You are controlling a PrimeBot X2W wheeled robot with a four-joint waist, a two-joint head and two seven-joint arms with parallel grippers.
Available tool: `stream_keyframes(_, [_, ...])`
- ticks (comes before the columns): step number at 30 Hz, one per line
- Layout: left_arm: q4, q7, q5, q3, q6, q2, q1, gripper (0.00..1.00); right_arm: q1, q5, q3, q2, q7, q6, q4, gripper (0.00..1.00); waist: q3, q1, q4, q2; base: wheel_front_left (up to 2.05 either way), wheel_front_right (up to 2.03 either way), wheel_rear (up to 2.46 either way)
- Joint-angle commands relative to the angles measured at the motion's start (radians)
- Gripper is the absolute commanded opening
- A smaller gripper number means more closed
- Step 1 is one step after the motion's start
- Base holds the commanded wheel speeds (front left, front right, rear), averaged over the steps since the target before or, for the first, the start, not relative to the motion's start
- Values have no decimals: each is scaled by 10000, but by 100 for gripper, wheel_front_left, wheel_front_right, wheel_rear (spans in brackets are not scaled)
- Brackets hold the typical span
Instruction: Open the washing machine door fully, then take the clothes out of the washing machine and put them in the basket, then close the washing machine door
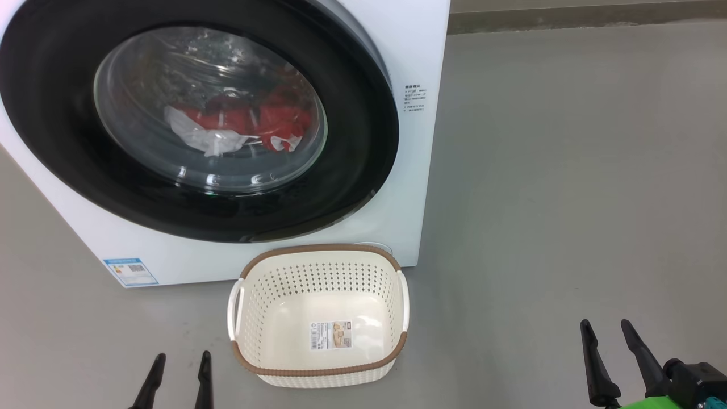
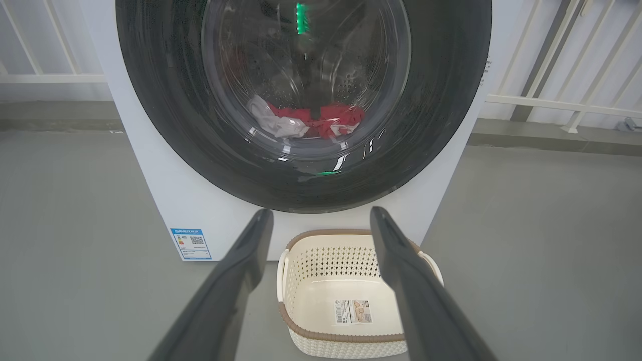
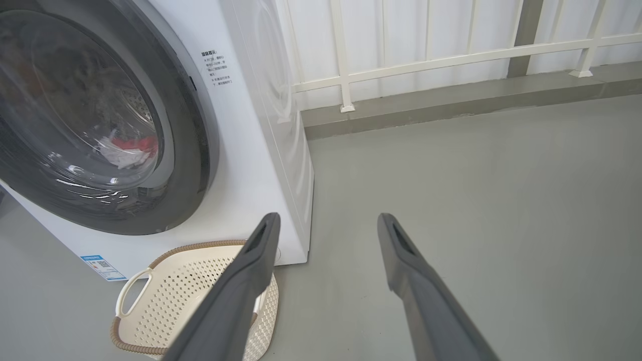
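While the washing machine door (image 1: 363, 170) lies shut and flat against the front of the washing machine (image 1: 423, 51), its bulging glass faces straight out toward the robot. Round as it is, it has no long axis. The black rim's right edge stops just short of the machine's right corner. Behind the glass the clothes (image 1: 267, 122) lie low in the drum in a heap that runs left to right, with white fabric at the left end and red at the right. The basket (image 1: 318, 278) stands upright on the grey floor (image 1: 568, 199), mouth up, just before the lower right of the machine's front. Whether it touches the panel I cannot tell. Its white handles sit at its left and right ends, so its longer side seems to run along the machine's front, and a sticker (image 1: 330, 335) lies on its bottom. The left gripper (image 1: 182, 358) hangs low, near the basket's left corner, its fingers spread apart and aimed at the machine. The right gripper (image 1: 605, 326) is spread too, well apart from the basket, over bare floor. Right of the machine the floor runs open — back to a low grey kerb and a white railing (image 3: 426, 60). A blue label (image 1: 130, 271) marks the machine's lower left corner.
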Motion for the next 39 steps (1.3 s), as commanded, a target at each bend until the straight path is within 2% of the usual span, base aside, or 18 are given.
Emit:
stream_keyframes(1, [-190, -122, -54, 392, -99, 105, -75, 100, -28, 58, 202, -162, -147, 4, -210, 100, -10, 0, 0, 0, 0, 0, 0])
stream_keyframes(7, [-206, -122, -86, 384, -126, 105, -79, 100, -29, 211, 263, -160, -147, 4, -235, 100, -17, 0, 18, 0, 0, 0, 0])
stream_keyframes(8, [-210, -122, -101, 376, -127, 105, -86, 100, -50, 257, 281, -160, -147, 4, -234, 47, -13, 0, 31, 0, 0, 0, 0])
stream_keyframes(9, [-216, -122, -132, 364, -128, 105, -97, 100, -90, 296, 319, -160, -147, 4, -252, 16, -4, 0, 50, 0, 0, 0, 0])
stream_keyframes(10, [-224, -122, -160, 342, -128, 105, -110, 100, -148, 355, 372, -160, -147, 4, -280, 0, 9, 0, 72, 0, 0, 0, 0])
stream_keyframes(18, [-324, -122, -364, 84, -81, 105, -379, 100, -1280, 1587, 730, -159, -147, 4, -509, 0, 406, 0, 324, 0, 0, 0, 0])
stream_keyframes(29, [-399, -122, -616, -140, -144, 105, -1091, 100, -4221, 3668, 1305, -267, -147, 4, -297, 0, 1386, 0, 931, 0, 0, 0, 0])
stream_keyframes(33, [-398, -122, -752, -218, -175, 105, -1352, 100, -5075, 4934, 1582, -550, -147, 4, -181, 0, 1750, 0, 1207, 0, 0, 0, 0])
stream_keyframes(39, [-411, -122, -993, -422, -209, 105, -1802, 100, -6596, 7629, 2473, -1538, 91, 4, 78, 0, 2524, 0, 1674, 0, 0, 0, 0])
